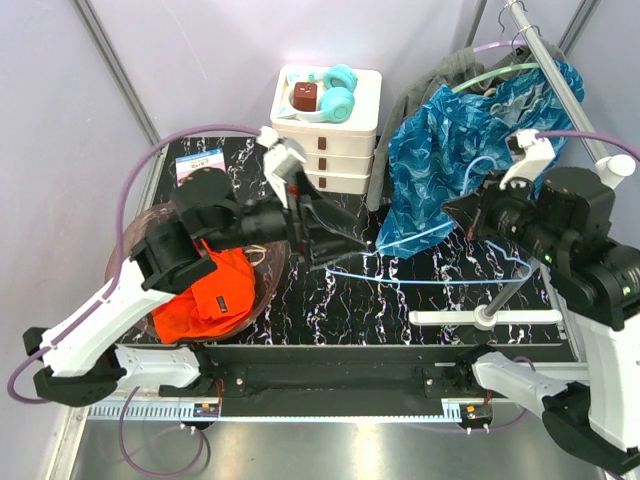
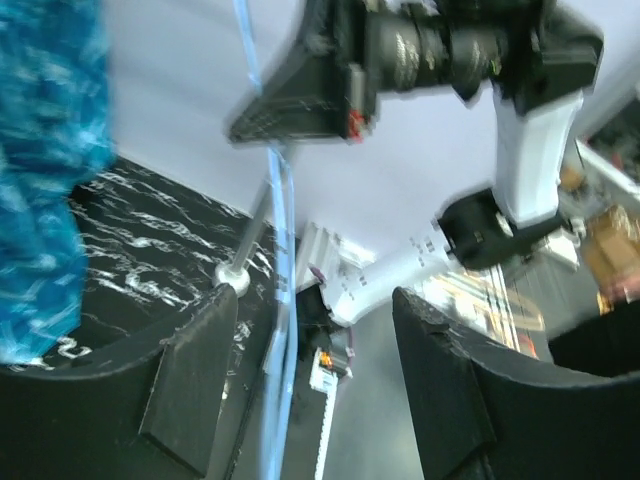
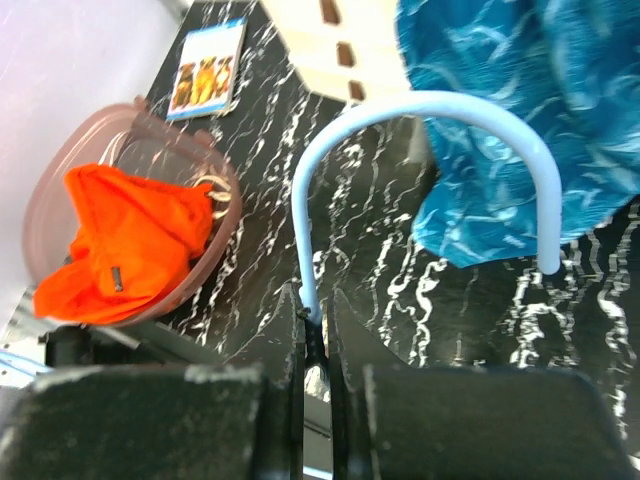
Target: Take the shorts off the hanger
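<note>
Over the marbled black tabletop point(image 1: 380, 322), the right gripper point(image 3: 316, 330) pinches a thin pale-blue wire hanger point(image 3: 430, 100) at its curved hook. The left gripper point(image 2: 315, 380) gapes, wire between its fingers. Crumpled orange shorts point(image 1: 205, 295) fill a translucent bowl point(image 3: 150, 108); mottled blue shorts point(image 1: 450, 160) drape from the metal rail point(image 1: 560, 75).

A glossy black marbled finish is shown by the worktop point(image 1: 400, 300). At eight o'clock, the orange shorts point(image 1: 205, 295) of soft matt cloth are held in a translucent plastic bowl point(image 3: 150, 140). Thin crinkled cloth is seen in the blue shorts point(image 1: 440, 170), and smooth pale-blue plastic in the hanger point(image 3: 430, 100).
</note>
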Tool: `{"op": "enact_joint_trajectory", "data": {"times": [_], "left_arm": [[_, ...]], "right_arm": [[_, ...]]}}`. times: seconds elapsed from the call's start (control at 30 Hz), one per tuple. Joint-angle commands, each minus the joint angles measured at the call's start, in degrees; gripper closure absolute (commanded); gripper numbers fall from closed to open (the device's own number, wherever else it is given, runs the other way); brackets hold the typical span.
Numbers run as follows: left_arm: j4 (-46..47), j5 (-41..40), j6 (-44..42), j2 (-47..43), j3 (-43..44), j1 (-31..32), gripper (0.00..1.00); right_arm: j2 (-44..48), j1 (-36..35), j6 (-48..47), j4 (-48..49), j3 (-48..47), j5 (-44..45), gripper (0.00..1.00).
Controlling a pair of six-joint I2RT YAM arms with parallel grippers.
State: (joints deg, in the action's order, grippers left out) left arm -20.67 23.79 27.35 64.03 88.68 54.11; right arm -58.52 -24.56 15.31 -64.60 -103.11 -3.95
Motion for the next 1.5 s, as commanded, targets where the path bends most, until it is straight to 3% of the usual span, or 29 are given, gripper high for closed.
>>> {"op": "enact_joint_trajectory", "data": {"times": [0.0,0.1,0.43,0.67,0.77,0.8,0.93,0.97,1.0,1.07,1.13,1.17,1.2,1.27,1.3,1.37,1.47], "left_arm": [[-5.0,0.6,-9.1,3.5,6.0,5.2,0.33],[-9.4,-2.9,-11.4,5.0,7.6,7.5,0.33],[-12.5,0.6,-11.3,3.8,4.8,7.8,0.40],[-10.3,4.1,-9.4,5.1,4.4,8.2,0.63],[-8.3,2.8,-9.2,4.2,2.8,8.3,0.82],[-7.6,1.8,-9.2,3.5,1.9,8.3,0.97],[-9.6,-4.1,-10.0,1.6,2.1,8.3,1.00],[-9.9,-5.1,-10.8,1.1,1.9,8.3,1.00],[-10.4,-6.1,-11.1,0.3,1.9,8.3,1.00],[-12.6,-7.4,-11.4,0.0,3.1,8.2,1.00],[-15.4,-6.8,-11.6,0.7,5.0,8.2,1.00],[-16.3,-7.0,-11.5,0.9,5.5,8.2,1.00],[-17.7,-7.4,-11.5,1.1,6.1,8.2,1.00],[-18.2,-8.3,-11.7,0.6,6.4,8.2,1.00],[-18.2,-9.0,-11.6,0.2,6.3,8.2,1.00],[-18.1,-10.5,-12.1,-0.4,6.1,8.2,1.00],[-16.2,-11.1,-12.6,-0.9,5.1,8.3,1.00]], "right_arm": [[2.9,-0.3,-1.8,0.9,-1.5,6.7,1.00],[4.3,-0.4,-1.8,1.8,-1.1,7.4,1.00],[6.5,-0.3,0.5,4.1,-0.1,6.1,1.00],[6.8,-0.3,1.9,4.8,0.5,5.3,1.00],[6.8,-0.3,3.3,5.4,1.1,4.3,1.00],[6.7,-0.3,3.5,5.8,1.8,4.2,1.00],[6.4,-0.3,6.5,6.3,2.7,2.9,1.00],[6.1,-0.3,7.2,6.1,2.5,3.0,0.87],[5.6,-0.3,8.0,4.9,1.4,3.6,0.81],[5.3,-0.3,10.2,3.6,0.1,3.7,0.79],[4.8,-0.3,12.3,1.0,-1.8,5.3,0.67],[4.7,-0.3,12.8,0.0,-3.0,6.3,0.59],[4.8,-0.3,13.3,-2.2,-3.8,7.1,0.40],[4.8,-0.3,14.8,-4.7,-6.5,9.4,0.22],[5.3,-0.3,15.4,-6.8,-7.3,9.9,0.07],[6.7,-0.3,16.4,-9.8,-8.4,11.8,0.00],[10.3,-0.3,17.7,-12.6,-8.6,14.0,0.00]]}}
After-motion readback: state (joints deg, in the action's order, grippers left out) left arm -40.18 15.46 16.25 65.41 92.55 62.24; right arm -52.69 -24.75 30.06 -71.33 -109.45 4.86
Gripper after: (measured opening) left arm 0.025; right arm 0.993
